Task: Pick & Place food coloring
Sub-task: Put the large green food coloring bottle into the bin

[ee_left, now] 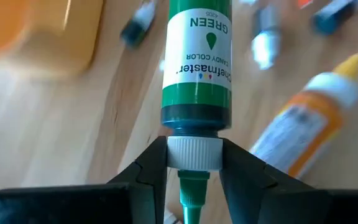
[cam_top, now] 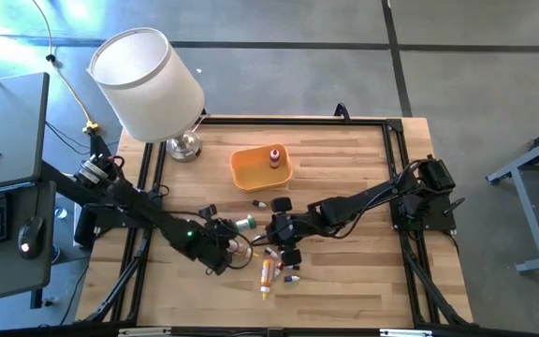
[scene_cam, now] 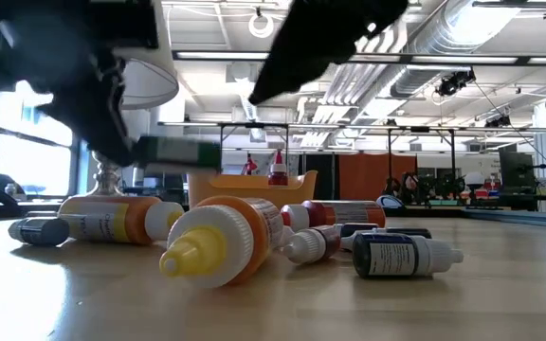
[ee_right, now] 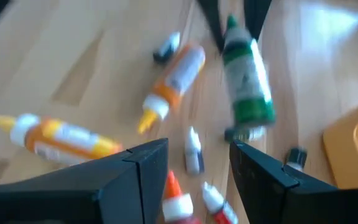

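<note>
1. The left tool (ee_left: 192, 163) pinches the green bottle (ee_left: 196, 65) by its white cap, one finger on each side, with the green nozzle pointing back between the fingers. In the low view the bottle (scene_cam: 180, 152) hangs level, clear of the bench (scene_cam: 368, 303).
2. The grip sits at one end only, so the long body sticks out unsupported. The squeeze needs to stay firm and the wrist turns slow, or the bottle may pivot or slip out of the cap hold.
3. The target looks to be the orange tray (cam_top: 261, 168), which lies farther back on the bench and already holds one red-capped bottle (cam_top: 274, 156). The carry should run high enough to clear the tray wall, then lower over a bare part of the tray floor, away from that bottle.
4. The right tool (ee_right: 197, 163) hovers with its fingers spread, holding nothing, over the loose pile just beside the left tool. The left arm's path should bring the bottle to the right tool, as for a handover.
5. Other bottles remain on the bench, including a large orange one with a yellow tip (scene_cam: 221, 242); lifting straight up avoids knocking them.
</note>
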You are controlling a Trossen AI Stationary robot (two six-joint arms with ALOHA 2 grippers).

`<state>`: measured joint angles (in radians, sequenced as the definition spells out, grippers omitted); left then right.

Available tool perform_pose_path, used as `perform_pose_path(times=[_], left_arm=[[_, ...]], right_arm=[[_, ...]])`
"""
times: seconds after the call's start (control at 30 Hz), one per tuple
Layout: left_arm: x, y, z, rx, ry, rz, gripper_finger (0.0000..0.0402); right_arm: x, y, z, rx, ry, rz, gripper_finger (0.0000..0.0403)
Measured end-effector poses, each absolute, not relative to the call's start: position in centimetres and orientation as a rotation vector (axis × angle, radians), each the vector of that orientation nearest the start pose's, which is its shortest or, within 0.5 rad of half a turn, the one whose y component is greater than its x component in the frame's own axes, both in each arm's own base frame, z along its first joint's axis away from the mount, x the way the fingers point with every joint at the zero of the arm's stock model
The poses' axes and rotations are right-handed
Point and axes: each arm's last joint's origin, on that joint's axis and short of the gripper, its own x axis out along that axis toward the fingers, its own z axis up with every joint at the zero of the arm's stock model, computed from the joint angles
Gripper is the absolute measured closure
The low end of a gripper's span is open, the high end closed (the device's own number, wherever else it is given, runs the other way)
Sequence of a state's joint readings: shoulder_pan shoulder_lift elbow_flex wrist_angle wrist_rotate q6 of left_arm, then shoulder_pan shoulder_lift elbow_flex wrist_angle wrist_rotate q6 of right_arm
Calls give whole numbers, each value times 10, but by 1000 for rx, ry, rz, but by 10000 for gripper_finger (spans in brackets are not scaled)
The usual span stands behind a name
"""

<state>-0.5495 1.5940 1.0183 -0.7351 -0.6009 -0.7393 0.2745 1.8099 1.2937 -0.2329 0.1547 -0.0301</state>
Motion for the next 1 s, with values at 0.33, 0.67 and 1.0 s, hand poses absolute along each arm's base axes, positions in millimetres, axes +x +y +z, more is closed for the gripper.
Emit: perform_pose_path(times=[0.33,0.67,1.0], left_arm=[[274,-148,239,176,886,315,294],[281,-151,248,221,835,271,294],[282,-151,249,253,806,288,295]], right_arm=[[390,105,233,-165,621,115,237],[388,102,230,-194,652,50,237],[386,101,228,-208,681,2,237]])
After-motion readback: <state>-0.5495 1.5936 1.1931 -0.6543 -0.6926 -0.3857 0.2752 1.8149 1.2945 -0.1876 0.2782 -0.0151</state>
